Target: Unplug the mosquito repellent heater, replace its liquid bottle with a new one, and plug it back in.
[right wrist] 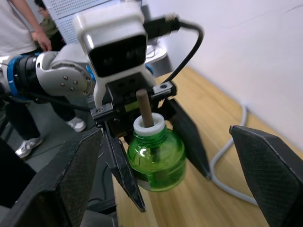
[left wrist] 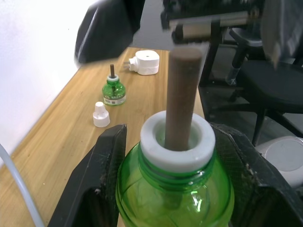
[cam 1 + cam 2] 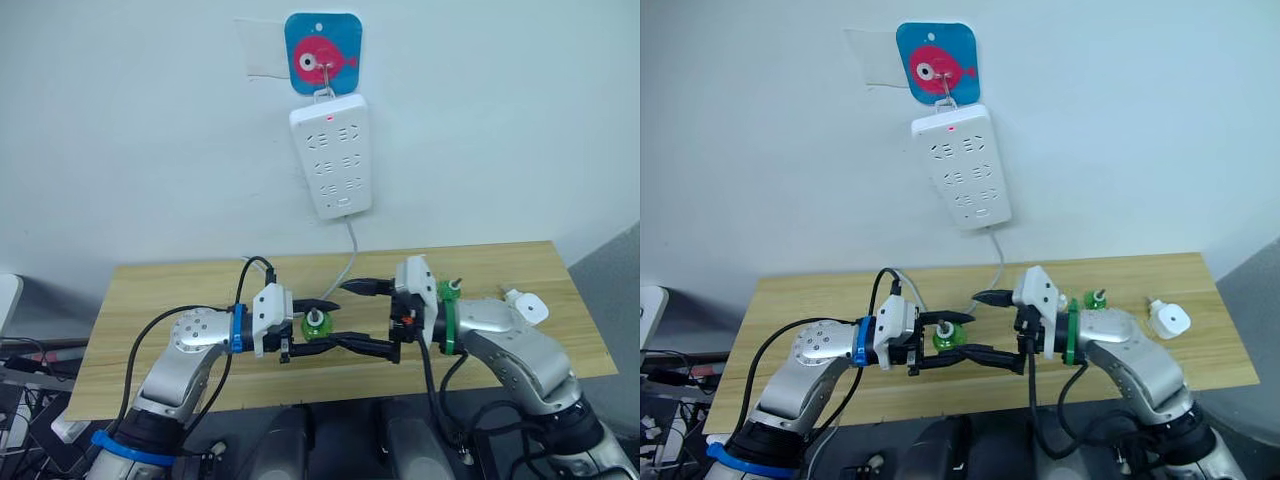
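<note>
Heater (image 3: 1168, 320) lies unplugged at the counter's (image 3: 800, 290) right end, well apart from the power strip (image 3: 962, 165) on the wall. Left hand (image 3: 322, 337) clamps a green bottle (image 1: 156, 158) with its wick up; right hand (image 1: 161, 156) gapes around it. A clumsy handover could drop or tip it. Another bottle (image 2: 113, 92) and a cap (image 2: 100, 114) stand beside the heater.

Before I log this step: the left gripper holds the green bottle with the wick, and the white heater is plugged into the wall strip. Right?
Not quite. The left gripper does hold the green bottle, but the white heater is not in the power strip. It lies unplugged on the table near the robot's right arm, as the right eye view shows.
</note>
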You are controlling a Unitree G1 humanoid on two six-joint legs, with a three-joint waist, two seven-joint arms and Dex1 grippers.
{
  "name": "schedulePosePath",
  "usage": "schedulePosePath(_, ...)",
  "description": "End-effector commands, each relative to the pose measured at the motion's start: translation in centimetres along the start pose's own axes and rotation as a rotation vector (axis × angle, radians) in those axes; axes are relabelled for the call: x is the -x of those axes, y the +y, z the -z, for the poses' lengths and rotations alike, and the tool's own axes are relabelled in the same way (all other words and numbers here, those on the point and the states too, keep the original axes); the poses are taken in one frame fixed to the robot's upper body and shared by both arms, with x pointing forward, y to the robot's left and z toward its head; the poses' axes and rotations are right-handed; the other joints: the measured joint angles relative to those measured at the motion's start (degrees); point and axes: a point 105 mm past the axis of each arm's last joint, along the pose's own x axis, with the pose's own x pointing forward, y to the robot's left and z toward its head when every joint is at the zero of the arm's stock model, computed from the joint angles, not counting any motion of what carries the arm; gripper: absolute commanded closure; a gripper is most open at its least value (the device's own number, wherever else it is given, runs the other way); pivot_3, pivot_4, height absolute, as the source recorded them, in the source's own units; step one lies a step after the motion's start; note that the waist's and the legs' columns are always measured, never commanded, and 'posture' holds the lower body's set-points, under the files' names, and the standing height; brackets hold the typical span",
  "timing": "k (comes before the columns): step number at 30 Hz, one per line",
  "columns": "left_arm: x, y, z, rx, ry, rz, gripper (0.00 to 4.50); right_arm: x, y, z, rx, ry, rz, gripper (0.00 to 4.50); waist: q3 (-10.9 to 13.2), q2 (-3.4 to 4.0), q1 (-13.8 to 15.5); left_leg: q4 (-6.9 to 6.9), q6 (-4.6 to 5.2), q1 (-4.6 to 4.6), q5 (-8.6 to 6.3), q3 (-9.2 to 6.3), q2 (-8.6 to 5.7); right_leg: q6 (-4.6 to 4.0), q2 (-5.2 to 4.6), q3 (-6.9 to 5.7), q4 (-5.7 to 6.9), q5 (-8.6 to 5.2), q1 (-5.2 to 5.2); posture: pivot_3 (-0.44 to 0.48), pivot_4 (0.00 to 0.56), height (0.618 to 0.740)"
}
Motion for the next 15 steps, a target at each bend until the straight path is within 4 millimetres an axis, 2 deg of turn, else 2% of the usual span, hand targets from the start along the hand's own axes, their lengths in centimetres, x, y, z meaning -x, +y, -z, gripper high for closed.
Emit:
schedulePosePath(1,-0.1,0.14,-0.71,-0.037,-0.016,0.009,2.22,-0.52,0.66,-0.65,0.039,-0.022,-0.05,0.01,0.0,0.0,0.1,0.0,0.0,0.0,0.0,0.0,-0.01,0.0,0.0,0.0,0.0,0.0,0.0,-0.019,0.264,0.74)
schedulePosePath(4,-0.05,0.28,-0.71,-0.039,-0.013,0.004,2.22,-0.52,0.64,-0.67,0.047,-0.022,-0.05,0.01,0.0,0.0,0.2,0.01,0.0,0.01,0.0,0.0,0.0,0.0,-0.01,0.0,0.01,0.0,0.0,-0.019,0.264,0.74)
schedulePosePath(10,-0.18,0.23,-0.7,-0.038,-0.017,0.006,2.22,-0.93,0.74,-0.94,0.063,-0.026,-0.044,2.01,0.0,0.0,0.2,0.0,0.0,0.01,0.0,-0.01,0.01,0.0,0.0,0.0,0.02,0.0,-0.01,-0.019,0.264,0.74)
schedulePosePath(15,-0.58,0.22,-0.94,-0.041,-0.027,0.013,2.22,-1.4,0.66,-0.9,0.096,-0.012,-0.042,2.01,0.0,0.0,0.2,0.0,0.0,0.01,0.0,0.0,0.01,0.0,0.0,0.0,0.02,0.0,-0.01,-0.028,0.264,0.74)
